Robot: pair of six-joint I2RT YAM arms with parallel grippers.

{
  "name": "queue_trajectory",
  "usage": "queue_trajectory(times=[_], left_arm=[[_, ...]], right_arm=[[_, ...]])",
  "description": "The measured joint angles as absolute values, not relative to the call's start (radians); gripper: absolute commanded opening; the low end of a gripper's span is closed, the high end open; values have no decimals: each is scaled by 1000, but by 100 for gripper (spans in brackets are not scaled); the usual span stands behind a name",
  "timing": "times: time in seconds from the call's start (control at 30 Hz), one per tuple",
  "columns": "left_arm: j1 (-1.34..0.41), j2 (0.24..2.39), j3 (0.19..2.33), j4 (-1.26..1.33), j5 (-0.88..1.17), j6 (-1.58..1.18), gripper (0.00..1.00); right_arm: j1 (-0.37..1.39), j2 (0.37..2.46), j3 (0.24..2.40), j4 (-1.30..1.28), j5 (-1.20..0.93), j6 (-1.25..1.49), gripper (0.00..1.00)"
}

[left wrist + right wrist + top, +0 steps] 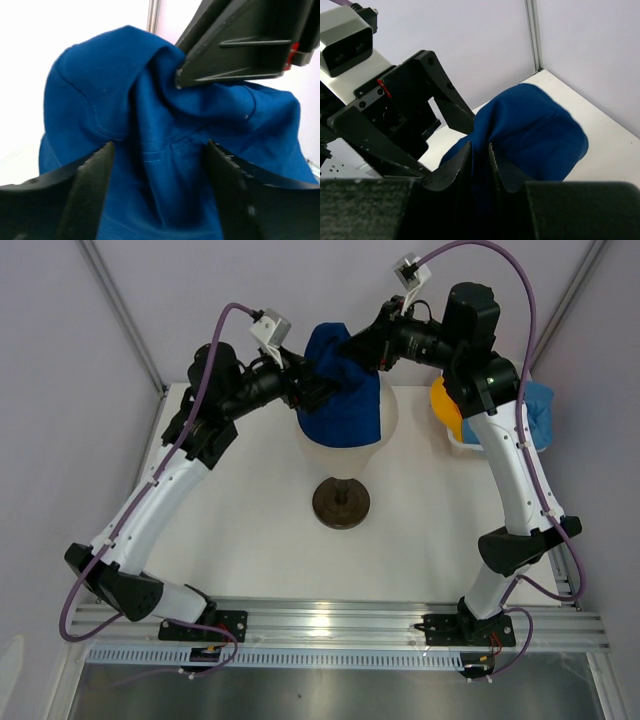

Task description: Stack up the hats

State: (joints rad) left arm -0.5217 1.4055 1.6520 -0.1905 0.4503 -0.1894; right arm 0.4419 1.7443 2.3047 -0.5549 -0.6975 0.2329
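Observation:
A dark blue hat [345, 405] sits crumpled over the cream mannequin head [393, 418] at the back middle of the table. My right gripper [358, 345] is shut on a fold of this hat near its top; in the right wrist view [480, 150] the fabric [540, 135] is pinched between the narrow jaws. My left gripper [312, 390] is open at the hat's left side. In the left wrist view [160, 150] its jaws stand wide apart with blue fabric [100, 85] between them. A yellow-orange hat [443, 405] and a light blue hat [538, 410] lie at the right. No pink hat is in view.
The mannequin's dark round base [341, 502] stands mid-table. A white basket [465, 443] at the back right holds the yellow-orange and light blue hats. The right arm's finger [240, 50] shows above the hat in the left wrist view. Walls close the back and sides.

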Motion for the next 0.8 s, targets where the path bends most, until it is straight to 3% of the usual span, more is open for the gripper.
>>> queue_trajectory(times=[0.03,0.1,0.13,0.17,0.23,0.27,0.37,0.6,0.8], left_arm=[[-522,1414,1656,-199,442,-185,67],[-526,1423,1669,-199,435,-182,47],[-529,1423,1673,-200,431,-178,39],[-532,1423,1677,-200,429,-173,23],[-537,1423,1679,-198,420,-170,2],[-538,1423,1679,-197,413,-166,1],[-538,1419,1679,-196,394,-166,1],[-538,1393,1711,-182,371,-195,1],[-538,1424,1917,-196,342,-258,1]], right_arm=[[442,1744,2305,-555,-698,233,25],[443,1742,2304,-556,-701,234,37],[443,1740,2304,-556,-701,235,47],[443,1738,2302,-557,-701,235,66],[445,1726,2292,-559,-694,233,82],[445,1717,2286,-564,-688,229,94],[446,1676,2255,-571,-645,212,99],[401,1488,2102,-554,-511,222,99],[227,1283,1873,-432,-523,266,99]])
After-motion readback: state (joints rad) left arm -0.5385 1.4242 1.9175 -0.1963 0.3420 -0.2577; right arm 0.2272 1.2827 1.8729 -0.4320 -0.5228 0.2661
